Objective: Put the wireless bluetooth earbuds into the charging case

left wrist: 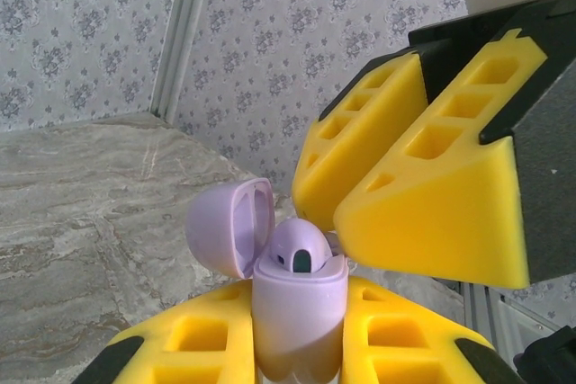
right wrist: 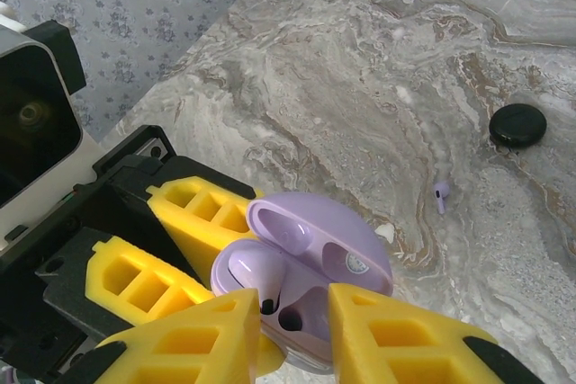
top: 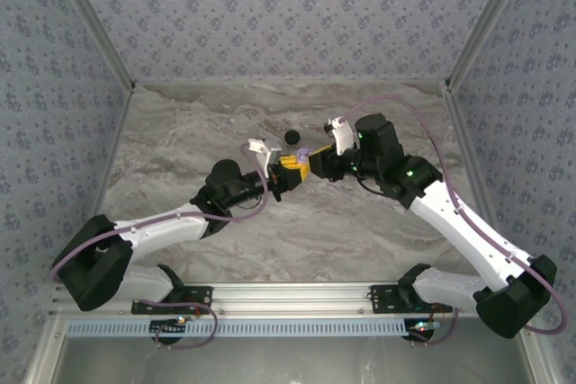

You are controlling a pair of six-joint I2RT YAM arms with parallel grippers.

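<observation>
Marble tabletop (top: 180, 132): open lavender charging case (left wrist: 299, 303) pinched in L gripper (left wrist: 297, 357).
R gripper (right wrist: 292, 308) jaws slightly apart over seated earbud (right wrist: 252, 274); 2nd earbud (right wrist: 441, 193), black disc (right wrist: 517, 124) beyond.

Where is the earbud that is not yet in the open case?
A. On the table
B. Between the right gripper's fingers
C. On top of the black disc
A: the earbud lies on the bare table, apart from the black disc.

Base of charging case (left wrist: 300, 312) cut off by lower edge; loose earbud (right wrist: 441, 195) too small for detail.
</observation>
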